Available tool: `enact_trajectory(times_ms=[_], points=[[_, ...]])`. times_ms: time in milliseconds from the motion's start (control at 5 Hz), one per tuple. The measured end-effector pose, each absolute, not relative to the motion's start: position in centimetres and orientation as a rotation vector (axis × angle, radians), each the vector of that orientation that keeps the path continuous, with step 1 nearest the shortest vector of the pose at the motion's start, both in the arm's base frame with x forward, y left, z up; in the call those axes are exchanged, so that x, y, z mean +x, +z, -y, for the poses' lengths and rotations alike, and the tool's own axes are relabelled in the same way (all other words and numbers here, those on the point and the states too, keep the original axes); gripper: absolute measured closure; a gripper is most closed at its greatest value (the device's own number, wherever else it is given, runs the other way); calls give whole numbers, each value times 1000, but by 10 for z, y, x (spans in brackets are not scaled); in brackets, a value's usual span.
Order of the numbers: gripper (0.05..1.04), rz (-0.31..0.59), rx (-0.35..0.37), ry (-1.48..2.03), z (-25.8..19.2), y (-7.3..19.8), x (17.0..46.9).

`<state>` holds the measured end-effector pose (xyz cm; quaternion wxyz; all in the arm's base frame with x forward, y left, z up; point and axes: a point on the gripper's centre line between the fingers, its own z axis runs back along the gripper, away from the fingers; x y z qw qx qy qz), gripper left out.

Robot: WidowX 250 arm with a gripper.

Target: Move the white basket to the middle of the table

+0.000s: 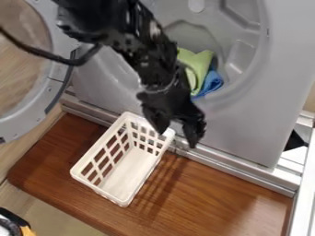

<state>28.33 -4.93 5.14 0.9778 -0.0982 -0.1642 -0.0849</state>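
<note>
We count one basket, white and upright, on the brown wooden surface. It sits left of the middle of the surface, its far end near the metal rail that runs along the foot of the grey machine. Its long sides slant from upper right to lower left, and its walls are lattices of slots (too many for us to tally with confidence) around a solid white floor.

We see one black arm coming in from the top edge, slanting down across the front of the machine, with one tool at its end. The tool's two fingers stand apart, pointing down at the basket's far right corner; that corner shows between them, and we cannot tell whether either finger touches it. A dark shadow falls on the wood just to the right of the basket.

In the machine's one drum we count two cloths, one green and one blue, touching, the blue at the lower right of the green. One round door stands open at the left, with one black cable passing in front of it.
</note>
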Motion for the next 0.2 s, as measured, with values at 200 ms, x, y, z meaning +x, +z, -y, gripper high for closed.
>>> enact_trajectory(times_ms=[200], points=[[83,297,-230,-181,53,60,274]])
